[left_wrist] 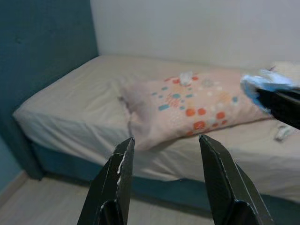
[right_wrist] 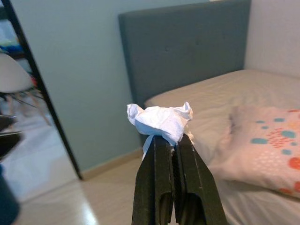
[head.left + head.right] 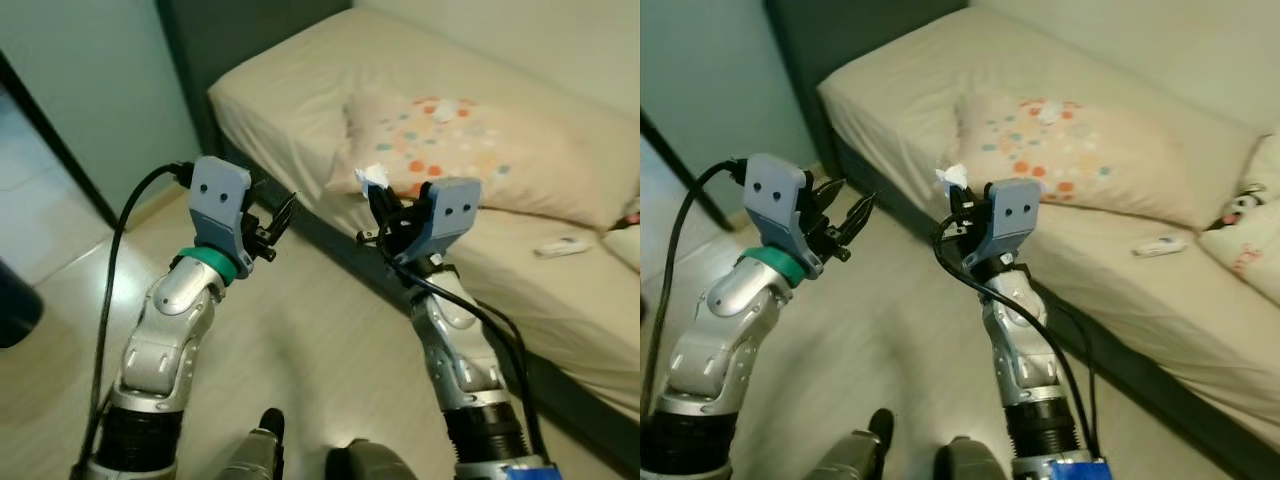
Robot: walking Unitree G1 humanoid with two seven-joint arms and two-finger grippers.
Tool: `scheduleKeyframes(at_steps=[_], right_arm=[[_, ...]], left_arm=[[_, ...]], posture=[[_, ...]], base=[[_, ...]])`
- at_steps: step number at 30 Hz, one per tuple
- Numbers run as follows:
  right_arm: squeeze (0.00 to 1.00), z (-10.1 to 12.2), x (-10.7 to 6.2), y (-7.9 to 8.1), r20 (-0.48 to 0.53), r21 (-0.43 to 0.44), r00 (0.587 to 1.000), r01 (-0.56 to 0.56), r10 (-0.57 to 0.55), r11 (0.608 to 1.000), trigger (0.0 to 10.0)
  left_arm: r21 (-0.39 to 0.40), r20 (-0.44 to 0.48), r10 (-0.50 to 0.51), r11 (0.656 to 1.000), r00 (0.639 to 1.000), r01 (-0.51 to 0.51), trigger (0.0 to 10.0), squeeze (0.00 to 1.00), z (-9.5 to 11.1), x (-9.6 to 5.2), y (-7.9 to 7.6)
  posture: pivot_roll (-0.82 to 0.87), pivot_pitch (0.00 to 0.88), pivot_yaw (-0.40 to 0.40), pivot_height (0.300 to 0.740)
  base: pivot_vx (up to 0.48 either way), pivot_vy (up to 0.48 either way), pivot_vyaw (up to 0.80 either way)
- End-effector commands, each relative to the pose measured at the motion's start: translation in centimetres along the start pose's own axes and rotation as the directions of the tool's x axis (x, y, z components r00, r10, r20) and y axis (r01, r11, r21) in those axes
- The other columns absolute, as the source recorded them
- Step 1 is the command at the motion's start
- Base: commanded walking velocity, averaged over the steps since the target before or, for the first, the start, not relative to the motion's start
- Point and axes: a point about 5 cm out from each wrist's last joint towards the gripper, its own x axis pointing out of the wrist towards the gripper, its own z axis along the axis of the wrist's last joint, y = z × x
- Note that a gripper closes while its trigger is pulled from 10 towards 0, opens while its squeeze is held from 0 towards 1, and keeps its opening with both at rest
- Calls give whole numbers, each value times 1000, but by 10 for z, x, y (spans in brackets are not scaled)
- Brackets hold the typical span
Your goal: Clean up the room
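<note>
A crumpled white tissue [image 2: 160,120] sits pinched at the tips of my right gripper [image 2: 167,140], which is shut on it and held up beside the bed [image 3: 300,90]; the same tissue [image 3: 372,178] shows above the right arm in the head views. My left gripper [image 3: 277,225] is raised over the floor to the left, open with nothing between its fingers [image 1: 123,164]. Another small white wad [image 3: 1047,112] lies on top of the spotted pillow [image 3: 460,150]. A white remote [image 3: 562,246] rests on the sheet further right.
A dark grey headboard [image 2: 187,51] stands at the bed's end against a pale blue wall. A soft toy [image 3: 1245,207] lies at the bed's right edge. The wooden floor [image 3: 300,330] stretches between my arms. A dark round object [image 3: 15,295] sits at far left.
</note>
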Motion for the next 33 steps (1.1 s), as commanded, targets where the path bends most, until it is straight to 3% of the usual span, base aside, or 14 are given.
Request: scheduleKeyframes(at_steps=[1, 26, 33], right_arm=[[0, -4, -2, 3, -17, 17, 1000, -8, 9, 1000, 10000], [0, -5, -2, 7, -21, 22, 999, -41, 41, 999, 10000], [0, -25, -10, 4, -102, 44, 995, -5, 9, 999, 10000]], left_arm=[[5, -31, 16, 1000, 999, -15, 10000, 0, -7, -3, 3], [50, -58, 85, 995, 995, -83, 10000, 0, -16, -4, 10], [120, -179, 187, 979, 966, -167, 10000, 0, -56, -18, 23]], posture=[[-14, 93, -13, 740], [-14, 96, -11, 740], [-17, 93, -11, 740]], base=[[0, 0, 744], [0, 0, 738], [0, 0, 725]])
